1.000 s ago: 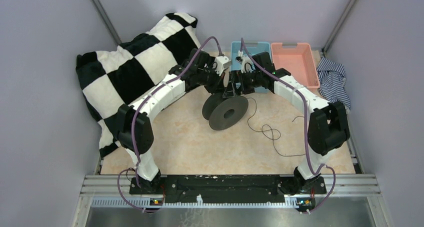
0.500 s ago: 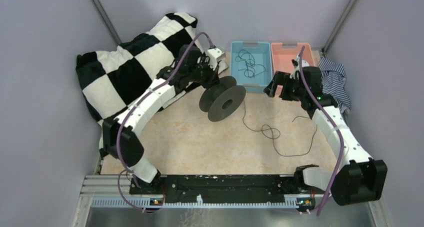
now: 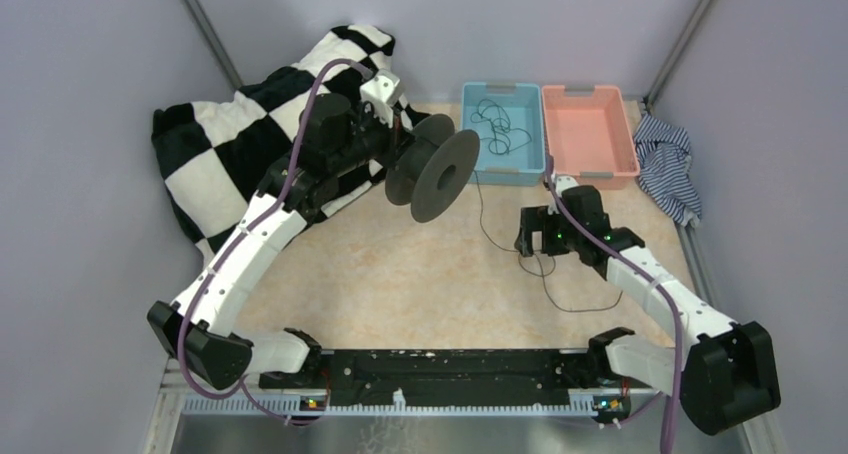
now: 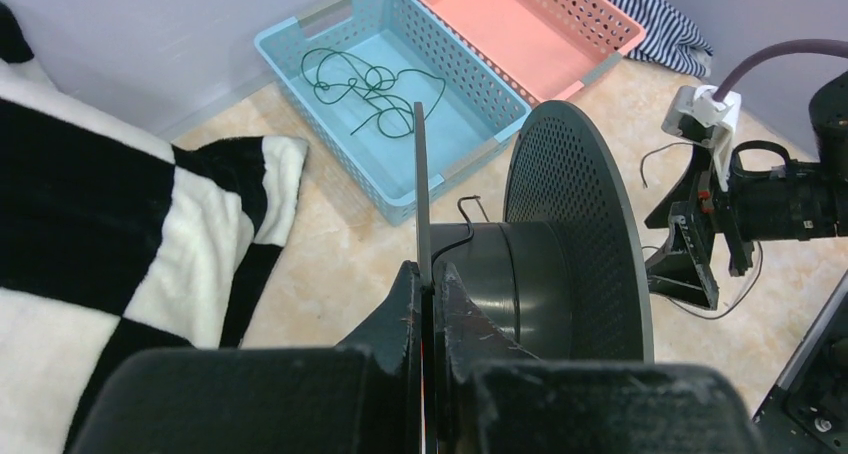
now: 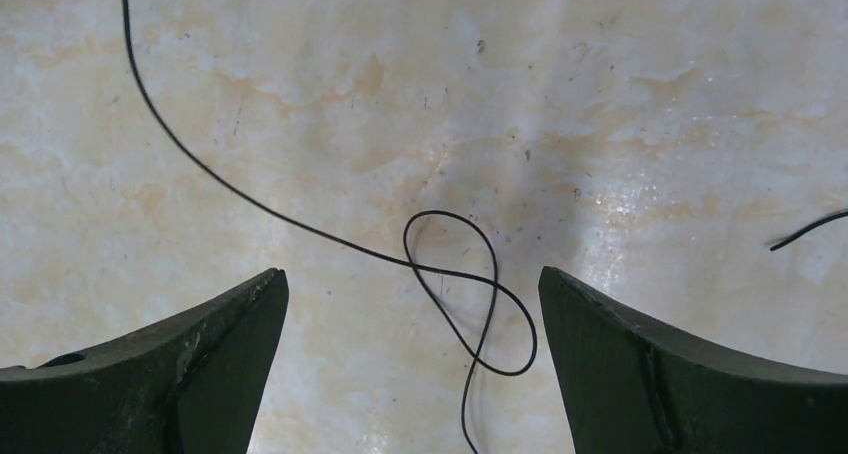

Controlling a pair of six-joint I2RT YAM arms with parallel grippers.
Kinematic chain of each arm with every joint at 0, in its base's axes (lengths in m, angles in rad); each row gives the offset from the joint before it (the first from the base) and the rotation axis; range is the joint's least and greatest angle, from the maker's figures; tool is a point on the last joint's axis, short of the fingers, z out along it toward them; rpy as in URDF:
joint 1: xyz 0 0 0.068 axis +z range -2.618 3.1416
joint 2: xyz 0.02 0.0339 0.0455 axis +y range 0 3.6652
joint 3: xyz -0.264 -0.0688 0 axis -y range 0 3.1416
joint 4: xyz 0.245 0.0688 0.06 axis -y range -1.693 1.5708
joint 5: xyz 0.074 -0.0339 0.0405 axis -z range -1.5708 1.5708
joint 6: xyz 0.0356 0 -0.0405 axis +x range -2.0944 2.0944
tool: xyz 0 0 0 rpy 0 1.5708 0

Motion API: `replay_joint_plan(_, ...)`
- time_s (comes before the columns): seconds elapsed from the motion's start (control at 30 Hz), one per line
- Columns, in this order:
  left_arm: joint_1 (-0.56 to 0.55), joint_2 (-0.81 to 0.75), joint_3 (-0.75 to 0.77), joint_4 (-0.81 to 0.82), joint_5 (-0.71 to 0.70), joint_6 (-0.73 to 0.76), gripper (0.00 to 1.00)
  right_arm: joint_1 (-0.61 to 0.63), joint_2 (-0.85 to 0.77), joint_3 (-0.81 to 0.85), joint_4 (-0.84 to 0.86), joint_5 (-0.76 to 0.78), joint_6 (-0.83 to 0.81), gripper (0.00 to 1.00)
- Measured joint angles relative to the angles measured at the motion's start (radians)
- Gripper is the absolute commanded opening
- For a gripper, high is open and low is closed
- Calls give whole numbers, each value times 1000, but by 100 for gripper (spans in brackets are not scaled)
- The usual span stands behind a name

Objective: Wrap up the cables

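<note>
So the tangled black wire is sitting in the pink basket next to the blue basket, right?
No. The tangled thin black wire lies in the light blue perforated plastic basket, next to the pink perforated plastic basket, not the other way round. The left wrist view shows it.

One thin black cable (image 5: 440,213) trails slack from the spool (image 3: 440,174) across the table (image 3: 400,274), curling into a small loop. A second cable (image 3: 497,134) lies tangled in the blue bin (image 3: 530,166).
</note>
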Motion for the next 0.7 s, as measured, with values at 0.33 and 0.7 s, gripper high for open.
replay_joint_plan(0.33, 0, -14, 2, -3, -80, -39, 0, 13, 71, 0, 18, 80, -37, 92)
replay_joint_plan(0.7, 0, -14, 27, -6, -104, -39, 0, 13, 224, 0, 91, 129, 20, 50)
